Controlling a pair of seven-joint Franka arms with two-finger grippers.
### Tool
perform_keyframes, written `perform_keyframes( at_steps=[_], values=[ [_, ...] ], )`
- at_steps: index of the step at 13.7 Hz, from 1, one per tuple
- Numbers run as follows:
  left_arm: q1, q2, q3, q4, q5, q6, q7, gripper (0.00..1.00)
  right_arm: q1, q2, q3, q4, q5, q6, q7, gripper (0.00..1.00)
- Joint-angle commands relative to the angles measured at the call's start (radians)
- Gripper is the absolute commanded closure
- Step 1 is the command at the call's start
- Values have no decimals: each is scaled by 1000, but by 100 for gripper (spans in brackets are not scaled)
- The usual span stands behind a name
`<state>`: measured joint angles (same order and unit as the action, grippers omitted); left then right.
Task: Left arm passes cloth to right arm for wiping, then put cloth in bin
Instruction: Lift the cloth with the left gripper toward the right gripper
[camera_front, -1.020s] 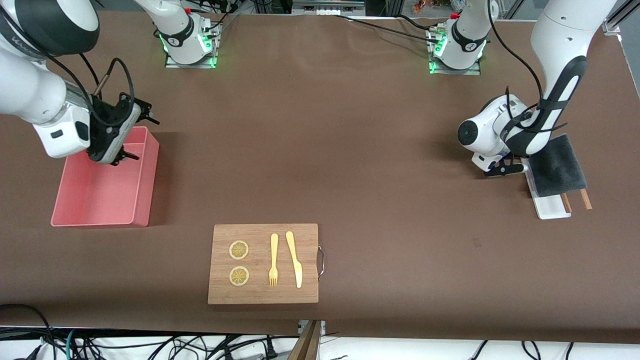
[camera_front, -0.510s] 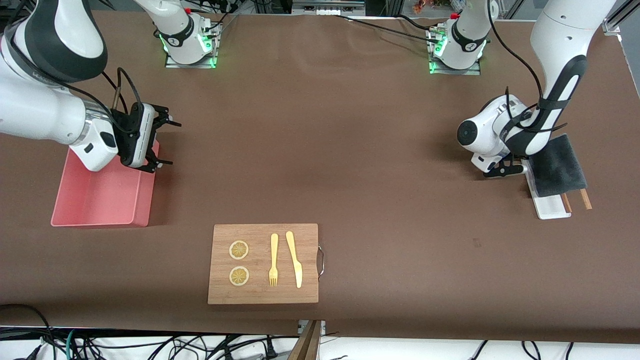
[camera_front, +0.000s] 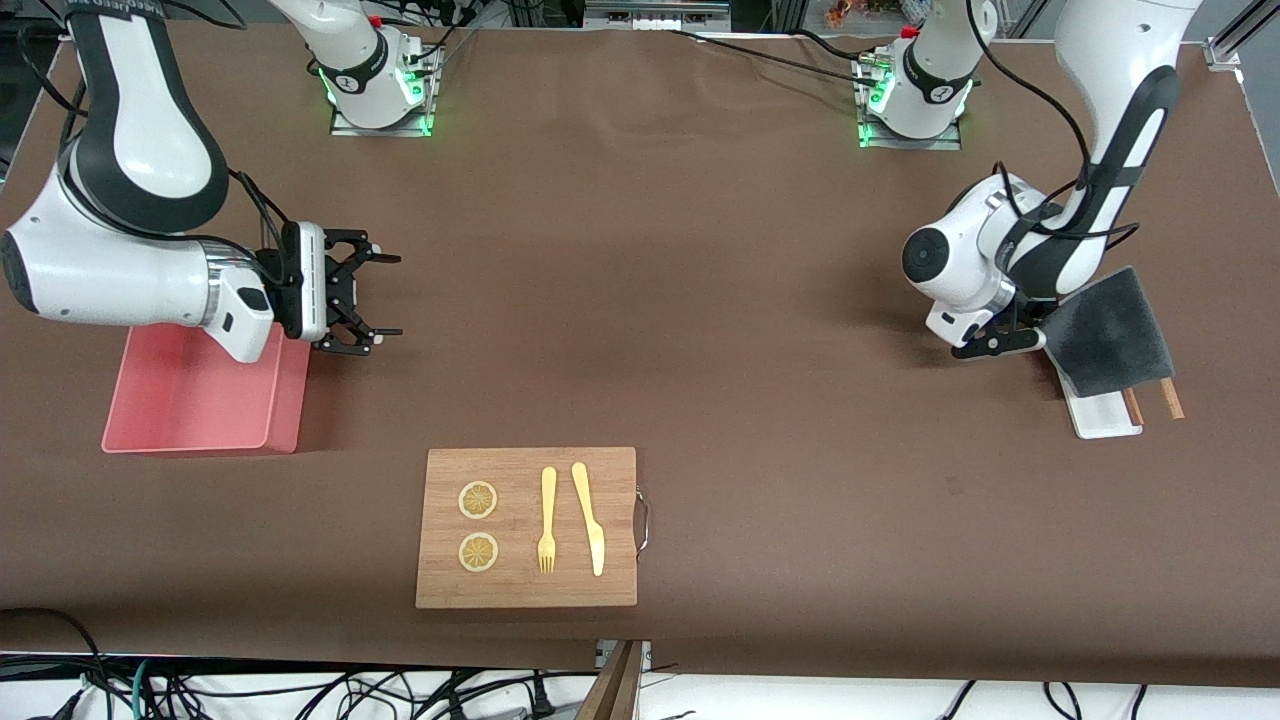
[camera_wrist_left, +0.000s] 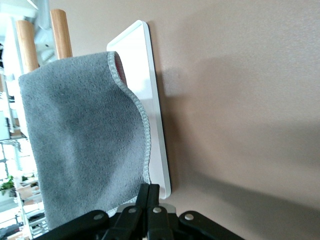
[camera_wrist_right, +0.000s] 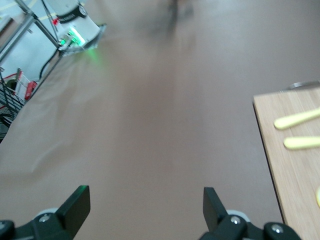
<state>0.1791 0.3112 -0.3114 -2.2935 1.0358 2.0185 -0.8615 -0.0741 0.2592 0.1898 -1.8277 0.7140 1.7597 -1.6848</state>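
left gripper low at the white tray, fingers pinched together on the cloth's edge | cloth dark grey side up, draped over tray, seemingly partly lifted | right gripper beside the bin, tilted, jaws wide, holding nothing

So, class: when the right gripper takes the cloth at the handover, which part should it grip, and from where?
Probably a free edge away from the corner that the left gripper pinches. The cloth drapes loose over the white tray, so its unpinched border is free. The right gripper, open beside the bin, should approach from its own end of the table.
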Motion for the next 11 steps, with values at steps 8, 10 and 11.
perform_keyframes(
  at_steps=[8,10,11],
  values=[
    [-1,-142,-52,377,-563,-308,645,100,-13,20,40,-120,277,-63,-269,0],
    [-3,-135,-103,522,-618,-459,683,100,-13,20,40,-168,352,-92,-312,0],
    [-6,-133,-138,599,-620,-537,687,100,-16,18,40,-189,373,-106,-331,0]
  ],
)
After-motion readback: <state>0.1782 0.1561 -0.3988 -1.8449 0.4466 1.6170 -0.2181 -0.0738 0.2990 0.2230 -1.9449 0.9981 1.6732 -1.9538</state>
